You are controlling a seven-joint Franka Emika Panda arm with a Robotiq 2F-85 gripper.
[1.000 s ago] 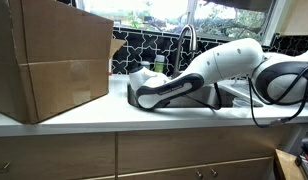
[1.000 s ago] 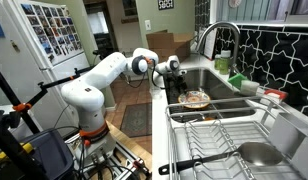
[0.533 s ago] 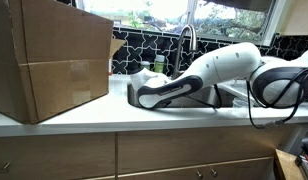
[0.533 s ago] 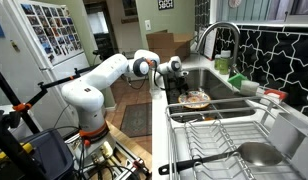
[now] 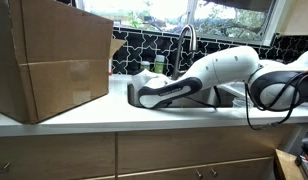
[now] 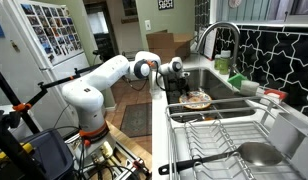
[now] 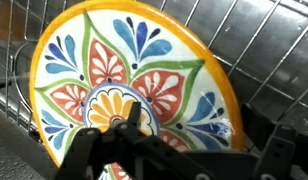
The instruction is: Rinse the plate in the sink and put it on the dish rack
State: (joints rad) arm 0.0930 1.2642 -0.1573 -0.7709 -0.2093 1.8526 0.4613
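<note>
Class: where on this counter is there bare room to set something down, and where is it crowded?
Bare: the white countertop strip between the brown cardboard box and the white robot arm. Crowded: the steel sink, where the open end effector hovers over the yellow-rimmed floral plate.

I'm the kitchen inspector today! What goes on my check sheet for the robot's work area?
Surface: white counter, partly covered.
Job's things: flowery plate lies on wires in the sink; dish rack beside the sink, no plate on it.
Clutter: big cardboard box on the counter; metal spoon in the dish rack.
End effector: open, over the plate, holding nothing.
Cables: black cable loops off the arm.
Surroundings: faucet, window, black tiled wall.
</note>
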